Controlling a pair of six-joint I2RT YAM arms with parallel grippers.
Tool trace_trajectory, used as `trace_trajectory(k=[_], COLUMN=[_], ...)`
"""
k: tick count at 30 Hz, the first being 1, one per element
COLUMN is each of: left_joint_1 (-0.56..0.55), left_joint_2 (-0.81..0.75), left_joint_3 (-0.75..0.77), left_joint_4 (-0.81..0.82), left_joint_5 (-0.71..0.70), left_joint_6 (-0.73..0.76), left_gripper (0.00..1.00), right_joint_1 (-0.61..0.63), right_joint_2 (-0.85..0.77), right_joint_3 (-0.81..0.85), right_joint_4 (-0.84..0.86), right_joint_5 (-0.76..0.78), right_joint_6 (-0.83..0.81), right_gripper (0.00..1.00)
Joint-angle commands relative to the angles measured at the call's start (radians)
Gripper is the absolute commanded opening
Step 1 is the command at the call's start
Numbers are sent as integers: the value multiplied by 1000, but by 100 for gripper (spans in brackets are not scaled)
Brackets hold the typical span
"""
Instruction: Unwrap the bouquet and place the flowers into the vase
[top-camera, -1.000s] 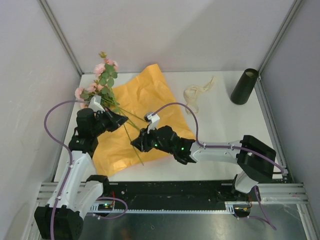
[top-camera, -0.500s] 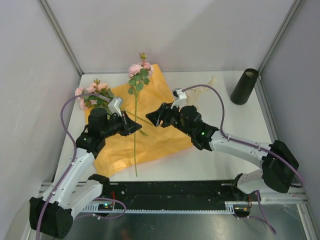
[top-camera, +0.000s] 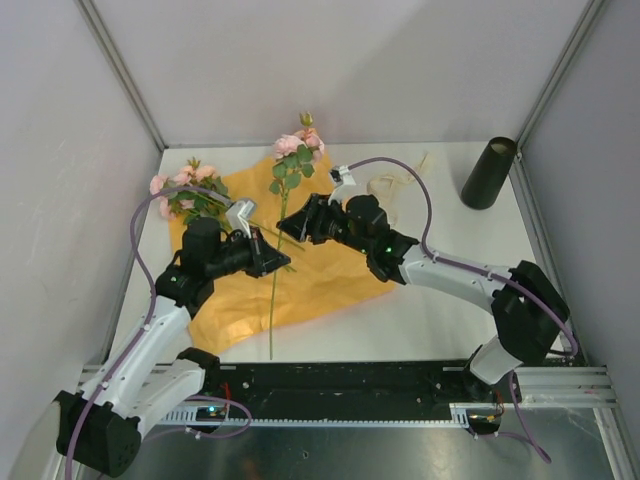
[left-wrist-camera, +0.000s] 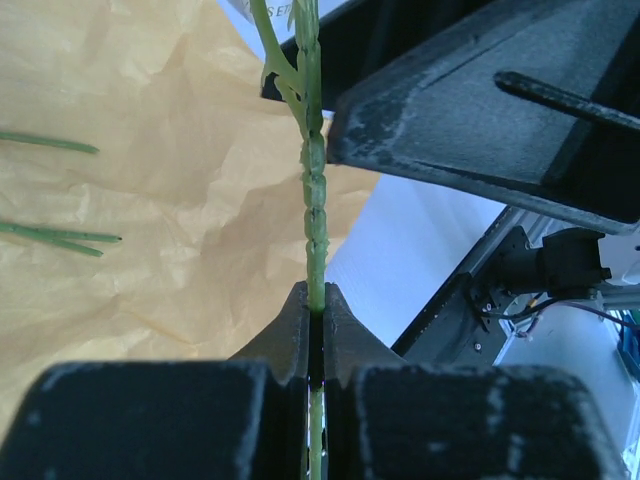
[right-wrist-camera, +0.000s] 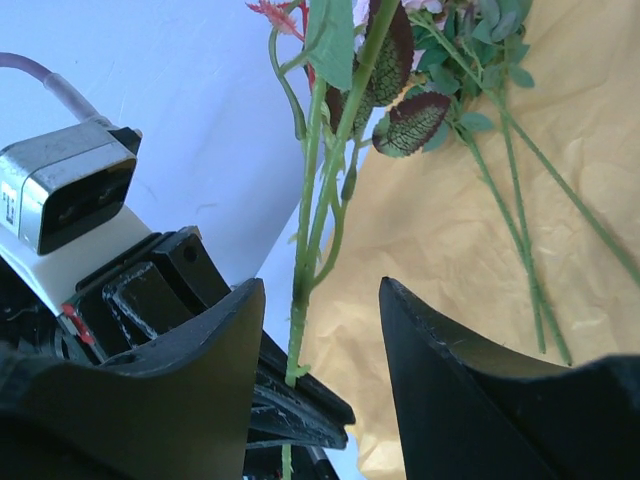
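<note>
The unwrapping is done: the orange paper (top-camera: 230, 310) lies spread open on the desk (top-camera: 430, 320), and the cream ribbon (top-camera: 385, 185) lies loose beside it, on the side toward the vase (top-camera: 489, 172). The vase stands at the far right corner, well apart from both arms, and no stem shows in it. I judge that the whole placing half is left to do.

One flower (left-wrist-camera: 315, 215) is singled out over the middle of the paper. The left jaws are clenched on its stem partway along. The right jaws stand released, one on each side of the same stem just beyond the left grip. The other flowers (top-camera: 185, 185) lie at the paper's far left corner.

The held flower's long axis runs near to far in the top view — cut end toward the arm bases, pink bloom (top-camera: 298, 145) toward the back wall. The bloom shows against that wall above the desk's far edge, so I judge the stem raised and tilted rather than lying flat — how steeply cannot be told.
</note>
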Motion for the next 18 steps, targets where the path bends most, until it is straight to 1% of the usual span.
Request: trace_trajectory(k=[1,4,6,8,9,10,11,12,13,14,15,16,18], left_joint_1=[-14,-18,-21,-23,-26,-27,-27,-27,-27,-27,-26,-26,-27], left_joint_2=[-19,-16,-15,-17,-19,-22,-27,-32,-39,-45,-54,-60,-77], left_joint_3=[41,41,42,43,42,41,40,39,39,40,42,43,44], left_joint_4=[17,17,17,18,18,17,16,12,7,2,-4,-9,-25], left_joint_5=[38,56,66,77,78,76,67,58,48,41,32,24,1], left_joint_6=[32,30,28,26,25,22,17,10,5,2,2,3,12], left_gripper=[0,0,0,3,6,18,31,49,64,82,91,95,99], right_joint_1=[3,3,0,-6,-9,-16,-23,-34,-45,-62,-84,-106,-160], right_joint_2=[31,44,48,46,44,38,30,15,0,-25,-48,-78,-140], right_joint_3=[77,100,111,115,116,116,116,116,116,116,116,116,116], right_joint_4=[62,62,59,63,65,67,68,67,58,48,31,18,-12], right_joint_5=[-29,-32,-36,-43,-48,-53,-60,-63,-59,-53,-43,-35,-20], right_joint_6=[37,34,31,27,24,18,11,-2,-15,-38,-61,-94,-159], right_gripper=[52,47,38,24,12,6,3,1,1,0,0,0,0])
